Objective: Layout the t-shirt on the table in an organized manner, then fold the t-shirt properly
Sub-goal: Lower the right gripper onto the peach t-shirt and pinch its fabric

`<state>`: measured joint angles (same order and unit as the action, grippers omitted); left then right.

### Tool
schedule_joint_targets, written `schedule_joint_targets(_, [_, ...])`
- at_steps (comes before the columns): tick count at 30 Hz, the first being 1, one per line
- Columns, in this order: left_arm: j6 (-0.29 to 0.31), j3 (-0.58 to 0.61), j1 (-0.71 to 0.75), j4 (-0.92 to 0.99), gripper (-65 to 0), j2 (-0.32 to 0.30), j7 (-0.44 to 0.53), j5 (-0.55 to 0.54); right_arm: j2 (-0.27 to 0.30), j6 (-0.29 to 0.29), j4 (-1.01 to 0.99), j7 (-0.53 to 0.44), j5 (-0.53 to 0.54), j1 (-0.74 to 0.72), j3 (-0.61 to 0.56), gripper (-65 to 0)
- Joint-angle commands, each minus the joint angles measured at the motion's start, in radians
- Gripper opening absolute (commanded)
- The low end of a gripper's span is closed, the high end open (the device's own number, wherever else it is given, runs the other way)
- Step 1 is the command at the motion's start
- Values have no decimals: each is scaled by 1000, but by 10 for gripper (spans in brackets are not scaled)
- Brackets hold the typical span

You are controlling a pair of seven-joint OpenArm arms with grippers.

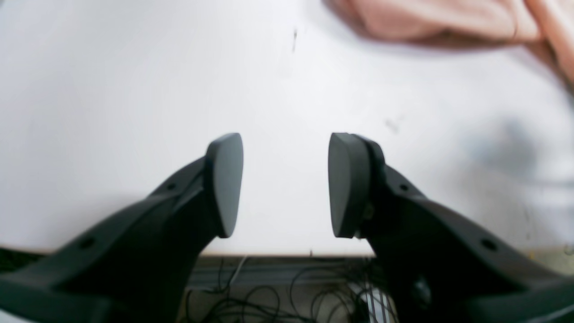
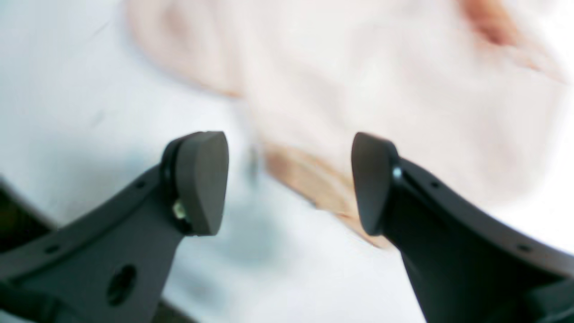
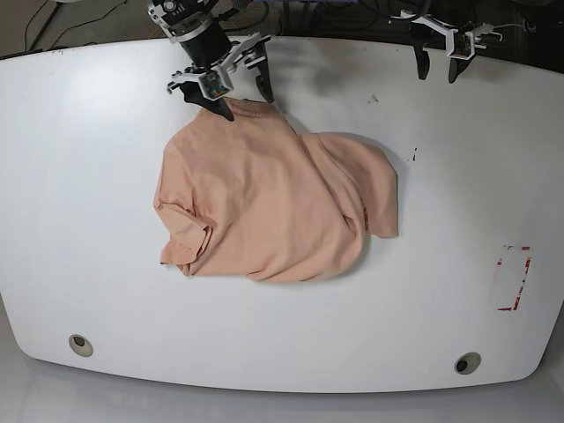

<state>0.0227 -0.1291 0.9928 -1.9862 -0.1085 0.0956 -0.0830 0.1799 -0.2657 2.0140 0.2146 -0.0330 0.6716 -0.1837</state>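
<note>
The t-shirt (image 3: 269,207) lies rumpled at the centre of the table (image 3: 88,176). Right gripper (image 3: 240,94), released, hovers at its upper edge; left gripper (image 3: 436,69), released, sits upper right.

There is one t-shirt (image 3: 273,207) in the middle of the base view, lying on one table (image 3: 88,176). Two grippers are visible: the right gripper (image 3: 240,92) at the upper left and the left gripper (image 3: 436,69) at the upper right. The table has two grommet holes (image 3: 80,345) near the lower edge, and one red-marked rectangle (image 3: 513,278) at the right side.
</note>
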Motion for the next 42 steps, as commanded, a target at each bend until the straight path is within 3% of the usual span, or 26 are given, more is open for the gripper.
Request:
schedule_joint_targets(1, [-4, -7, -7, -22, -361, -3, 23, -1, 23, 7, 17, -1, -20, -25, -43, -233])
schedule_joint_targets(8, [-4, -19, -30, -23, -361, -3, 23, -1, 17, 9, -9, 52, -137, -94, -127, -233])
schedule_joint_targets(15, [-2, -20, -51, -22, -360, -4, 23, 1, -32, 9, -92, 65, -264, -168, -159, -233])
schedule_joint_targets(20, [0, -20, -58, -22, -358, -6, 22, 1, -69, 9, -167, 65, -276, -212, -144, -233])
schedule_joint_targets(32, [0, -20, -74, -20, -358, -6, 22, 2, -73, 9, -287, 61, -275, -278, -138, -241])
schedule_joint_targets(36, [0, -20, -76, -20, -358, -40, 22, 2, -73, 9, -298, 59, -275, -284, -138, -249])
schedule_joint_targets(39, [0, -20, -78, -20, -358, -59, 22, 2, -73, 9, -302, 59, -275, -287, -138, -311])
schedule_joint_targets(42, [0, -20, -79, -20, -358, -67, 22, 2, -73, 9, -304, 59, -275, -289, -138, -438])
